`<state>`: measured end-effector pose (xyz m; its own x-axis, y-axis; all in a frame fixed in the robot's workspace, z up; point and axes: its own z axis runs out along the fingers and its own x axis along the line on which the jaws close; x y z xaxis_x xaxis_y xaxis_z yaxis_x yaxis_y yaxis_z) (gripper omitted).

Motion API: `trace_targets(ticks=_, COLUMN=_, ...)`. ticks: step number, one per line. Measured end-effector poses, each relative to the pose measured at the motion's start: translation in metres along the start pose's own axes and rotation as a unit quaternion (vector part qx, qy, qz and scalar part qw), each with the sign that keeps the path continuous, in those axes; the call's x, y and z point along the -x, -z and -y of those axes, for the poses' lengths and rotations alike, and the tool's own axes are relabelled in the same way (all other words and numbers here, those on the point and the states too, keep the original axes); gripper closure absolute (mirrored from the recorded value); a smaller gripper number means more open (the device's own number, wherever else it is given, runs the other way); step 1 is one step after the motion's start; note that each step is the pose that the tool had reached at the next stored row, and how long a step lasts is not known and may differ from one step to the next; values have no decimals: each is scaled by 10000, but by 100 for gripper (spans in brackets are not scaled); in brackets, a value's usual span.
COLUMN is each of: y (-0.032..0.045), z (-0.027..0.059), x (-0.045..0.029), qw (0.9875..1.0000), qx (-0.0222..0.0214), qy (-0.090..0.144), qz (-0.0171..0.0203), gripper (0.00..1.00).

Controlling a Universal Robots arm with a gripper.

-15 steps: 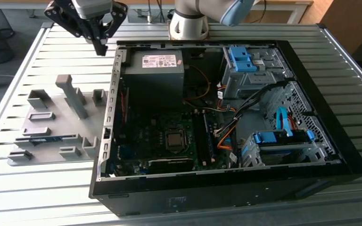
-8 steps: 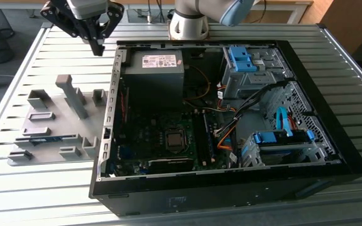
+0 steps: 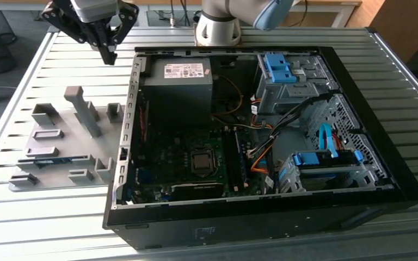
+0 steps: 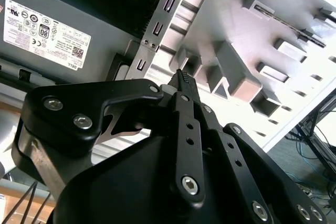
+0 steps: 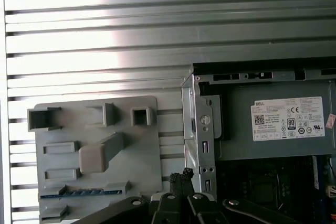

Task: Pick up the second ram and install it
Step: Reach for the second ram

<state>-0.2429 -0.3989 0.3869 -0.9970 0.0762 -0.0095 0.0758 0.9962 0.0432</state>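
Note:
The second ram [image 3: 53,161] is a thin blue-green stick lying in a slot near the front of the grey holder plate [image 3: 78,148], at the exterior view's left. In the first wrist view the ram [image 5: 79,193] lies along the holder's [image 5: 68,132] near edge. My gripper [image 3: 110,56] hangs high above the table's back left, beyond the holder and beside the case's back corner. Its black fingers meet at the tips and hold nothing. In both wrist views the gripper [image 5: 181,176] [image 4: 182,80] is well apart from the ram [image 4: 286,23].
An open black computer case [image 3: 132,109] lies on the slatted metal table [image 3: 49,228], with its motherboard [image 3: 194,163], power supply [image 3: 180,81] and blue drive clips [image 3: 278,68] exposed. Tall grey blocks [image 3: 85,111] stand on the holder. The arm's base [image 3: 220,27] is behind the case.

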Motion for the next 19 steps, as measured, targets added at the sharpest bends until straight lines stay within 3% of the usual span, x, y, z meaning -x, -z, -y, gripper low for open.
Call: trace_targets(ticks=19, y=-6, z=14, x=-178, qw=10000, qx=0, qy=0, qz=-4, gripper=90)
